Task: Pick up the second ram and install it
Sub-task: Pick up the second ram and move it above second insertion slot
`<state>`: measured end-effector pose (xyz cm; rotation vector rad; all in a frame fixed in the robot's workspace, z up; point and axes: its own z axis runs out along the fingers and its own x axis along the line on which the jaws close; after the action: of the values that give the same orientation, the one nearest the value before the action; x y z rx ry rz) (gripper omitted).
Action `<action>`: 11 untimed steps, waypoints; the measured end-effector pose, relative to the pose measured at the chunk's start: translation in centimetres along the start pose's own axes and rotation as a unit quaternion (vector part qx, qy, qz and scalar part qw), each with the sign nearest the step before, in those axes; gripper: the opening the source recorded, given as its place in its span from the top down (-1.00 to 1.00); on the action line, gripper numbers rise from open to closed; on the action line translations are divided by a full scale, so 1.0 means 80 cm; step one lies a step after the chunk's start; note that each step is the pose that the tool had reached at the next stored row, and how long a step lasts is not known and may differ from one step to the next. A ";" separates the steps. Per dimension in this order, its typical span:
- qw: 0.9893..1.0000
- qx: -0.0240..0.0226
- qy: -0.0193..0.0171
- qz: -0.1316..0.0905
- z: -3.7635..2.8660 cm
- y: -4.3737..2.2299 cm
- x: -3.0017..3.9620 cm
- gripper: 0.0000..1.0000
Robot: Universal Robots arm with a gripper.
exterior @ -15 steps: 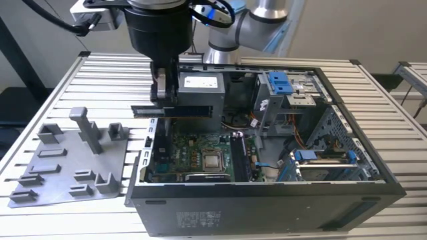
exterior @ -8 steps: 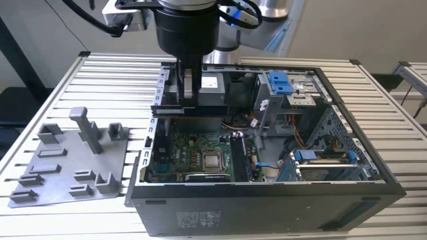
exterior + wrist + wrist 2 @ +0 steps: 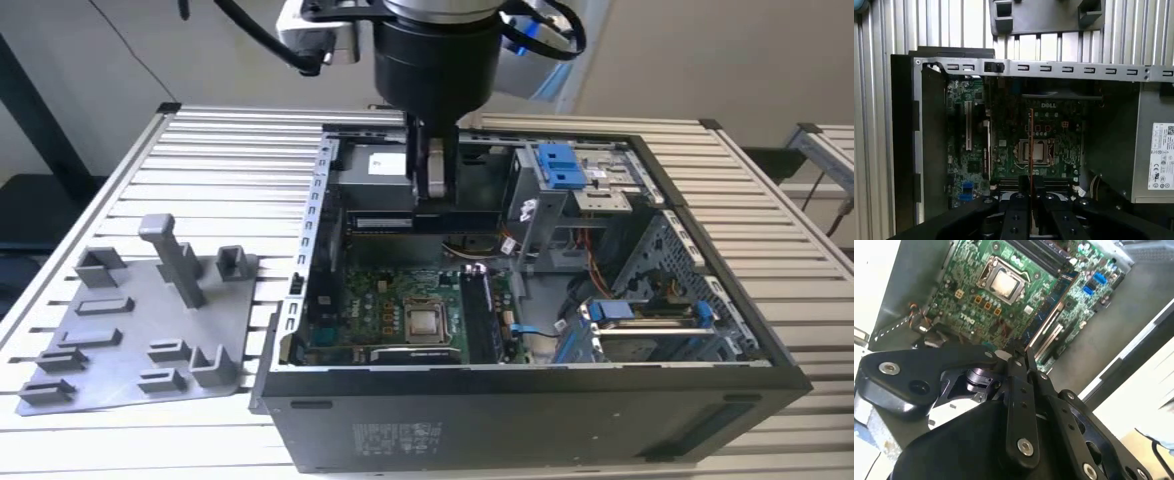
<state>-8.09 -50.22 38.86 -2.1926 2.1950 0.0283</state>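
We see the gripper [image 3: 430, 203] closed narrow on the second ram [image 3: 387, 222], holding it on edge above the motherboard [image 3: 1004, 145] inside the open computer case [image 3: 534, 385]. The processor socket [image 3: 1043, 150] lies below and the drive cage [image 3: 561, 165] stands just beside; a grey fixture plate [image 3: 120, 340] sits on the counter [image 3: 227, 130], at the exterior view's left
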 end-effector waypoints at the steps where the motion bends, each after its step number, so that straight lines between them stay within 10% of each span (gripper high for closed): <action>1: 1.000 0.000 0.000 0.000 0.0001 -0.0056 0.0000 0.72; 11: 1.000 0.000 0.000 0.000 0.0009 -0.0622 0.0000 0.72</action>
<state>-3.11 -50.22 38.86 -2.1926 2.1950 0.0282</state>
